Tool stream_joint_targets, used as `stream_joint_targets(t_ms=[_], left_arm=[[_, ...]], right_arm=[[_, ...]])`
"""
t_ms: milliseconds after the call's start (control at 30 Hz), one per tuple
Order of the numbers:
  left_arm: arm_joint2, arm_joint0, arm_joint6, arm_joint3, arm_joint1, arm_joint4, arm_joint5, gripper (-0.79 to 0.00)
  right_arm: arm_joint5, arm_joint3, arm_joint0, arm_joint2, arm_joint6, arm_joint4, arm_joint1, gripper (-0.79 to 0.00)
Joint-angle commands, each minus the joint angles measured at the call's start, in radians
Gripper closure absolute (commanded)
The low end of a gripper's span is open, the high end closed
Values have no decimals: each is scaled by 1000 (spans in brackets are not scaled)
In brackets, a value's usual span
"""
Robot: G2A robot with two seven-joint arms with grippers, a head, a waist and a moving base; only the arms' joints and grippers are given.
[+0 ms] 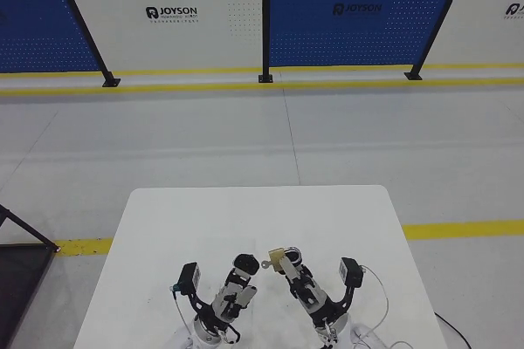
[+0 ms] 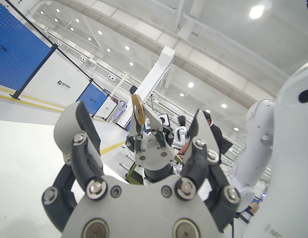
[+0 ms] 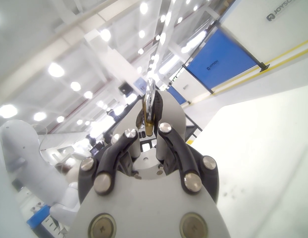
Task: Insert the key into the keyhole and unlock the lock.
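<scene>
A brass padlock (image 1: 277, 256) is held above the white table (image 1: 201, 218) near its front edge, and my right gripper (image 1: 286, 261) is shut on it. In the right wrist view the padlock (image 3: 149, 122) sits edge-on between the right gripper's (image 3: 150, 105) fingers, silver shackle outward. A small grey piece, apparently the key (image 1: 266, 263), sticks out of the lock toward my left gripper (image 1: 247, 262). The left gripper (image 2: 139, 108) is open and holds nothing; the padlock (image 2: 138, 110) shows farther off between its fingers (image 2: 86, 122).
Both arms rise from the table's front edge, close together. Cables (image 1: 375, 297) trail by the right arm. The floor behind has yellow lines (image 1: 244, 87) and blue and white panels (image 1: 349, 26).
</scene>
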State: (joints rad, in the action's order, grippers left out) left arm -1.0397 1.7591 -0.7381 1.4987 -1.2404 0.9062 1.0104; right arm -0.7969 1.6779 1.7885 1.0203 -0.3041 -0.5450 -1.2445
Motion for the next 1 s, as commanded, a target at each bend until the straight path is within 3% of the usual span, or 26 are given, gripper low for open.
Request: stream_joint_targets(t_ms=[0,467,567,667,900,967], left_arm=[[-5,4,13,3,1,-8,-1,-332],[2,-8,132,-11,2,-96,-1,-296],[3,-9,138,-9,0,-103,-2,-256],[3,-9,137,-5,-2,-104,-5,-148],[4,-8,138,-3,-5,-103,-9,-68],[3,-7,140,-3,-5,-103,-11,0]], right_arm=[[3,4,1,2,20,5,2,0],[17,16,6,2,47,1,3,0],[21,16,6,1,53,1,3,0],[26,17,5,-1,57,-1,3,0],[35,17,5,-2,57,-2,2,0],[37,18,5,-3,57,-2,2,0]])
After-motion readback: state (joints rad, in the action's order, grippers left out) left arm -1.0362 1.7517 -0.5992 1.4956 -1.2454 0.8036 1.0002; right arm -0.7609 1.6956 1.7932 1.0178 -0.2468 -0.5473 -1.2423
